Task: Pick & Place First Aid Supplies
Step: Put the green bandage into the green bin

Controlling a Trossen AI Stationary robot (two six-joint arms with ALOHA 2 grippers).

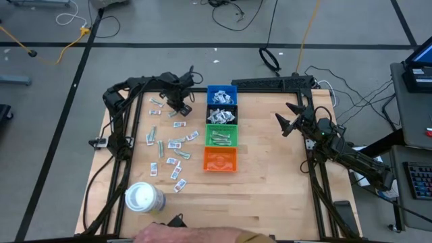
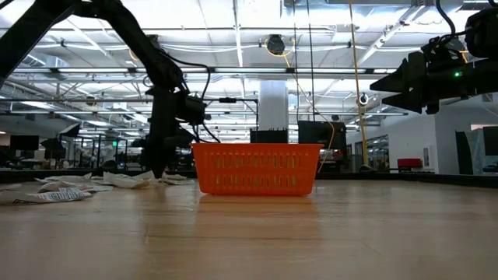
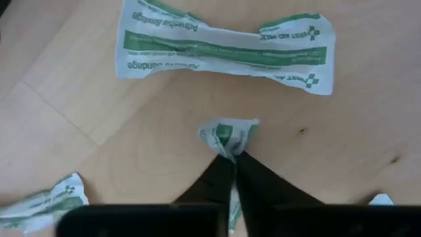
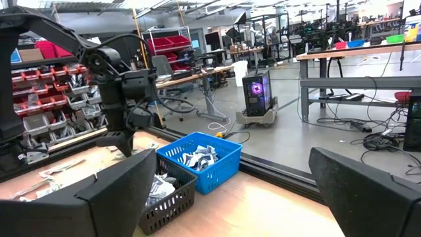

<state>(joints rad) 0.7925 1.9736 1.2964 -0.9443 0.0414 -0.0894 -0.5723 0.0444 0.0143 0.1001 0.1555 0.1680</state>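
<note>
White with green print, a small crumpled paper packet (image 3: 227,137) sits pinched between the closed fingers of the left gripper (image 3: 231,164), low on the wooden table (image 1: 270,175) beside the blue bin (image 1: 221,94). Only its edge is held, so I think it can slip out during lifting. The right gripper (image 1: 289,119) waits open, well apart.
</note>
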